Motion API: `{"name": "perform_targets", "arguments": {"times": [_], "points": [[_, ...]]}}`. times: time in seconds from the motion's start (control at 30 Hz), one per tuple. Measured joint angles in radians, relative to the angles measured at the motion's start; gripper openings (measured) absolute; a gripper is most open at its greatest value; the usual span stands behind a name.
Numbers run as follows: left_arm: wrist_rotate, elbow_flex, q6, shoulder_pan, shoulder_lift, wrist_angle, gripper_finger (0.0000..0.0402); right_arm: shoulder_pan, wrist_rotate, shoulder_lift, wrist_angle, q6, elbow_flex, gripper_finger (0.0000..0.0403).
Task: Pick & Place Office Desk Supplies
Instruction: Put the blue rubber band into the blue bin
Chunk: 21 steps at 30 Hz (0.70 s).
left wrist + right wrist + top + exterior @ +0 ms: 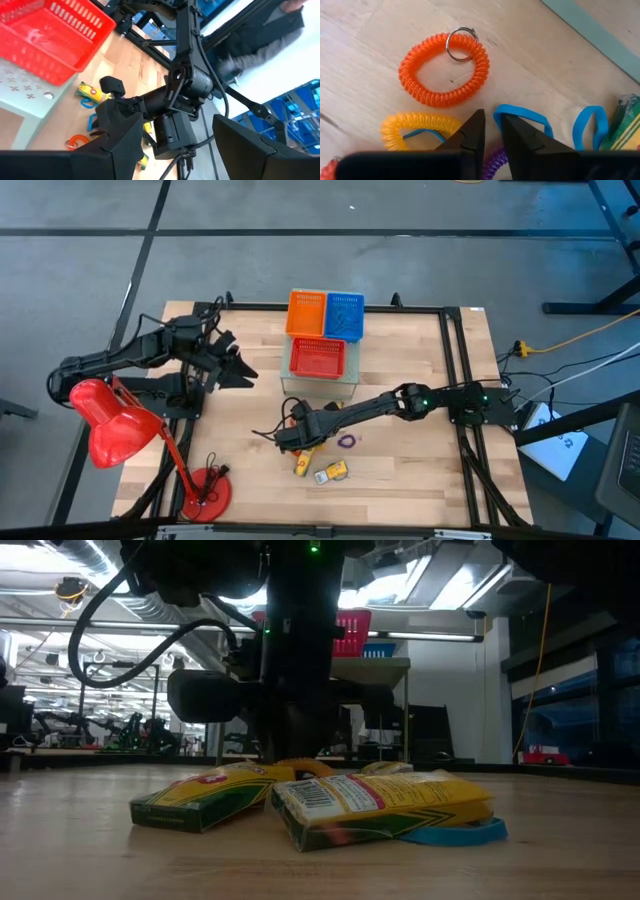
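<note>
Two narrow fingers of my right claw (491,131) stand almost shut, empty as far as I see, over loops (444,70) crowded toward the tabletop's (420,470) front edge. Closing here could snag several coils together; left claw (236,362) waits open.

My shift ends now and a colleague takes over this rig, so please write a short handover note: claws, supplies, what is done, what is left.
Left claw: open, waiting at the table's left, beside the baskets.
Right claw: low over the loop pile, at a blue band; hold unclear.
Supplies: orange coil, yellow coil, purple coil, second blue band and crayon boxes, all on the table before the baskets.
Done: no item seen in a basket.
Left: pick and place every item.
</note>
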Motion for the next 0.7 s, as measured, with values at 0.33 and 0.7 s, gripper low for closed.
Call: {"name": "perform_targets", "arguments": {"times": [0.33, 0.7], "points": [[-0.032, 0.000, -0.013, -0.048, 0.000, 0.000, 0.0239, 0.009, 0.042, -0.003, -0.030, 0.076, 0.000, 0.0006], [-0.072, 0.000, 0.018, -0.095, 0.000, 0.004, 0.0239, 0.109, 0.155, -0.170, -0.098, 0.266, -0.003, 0.0001]]}}
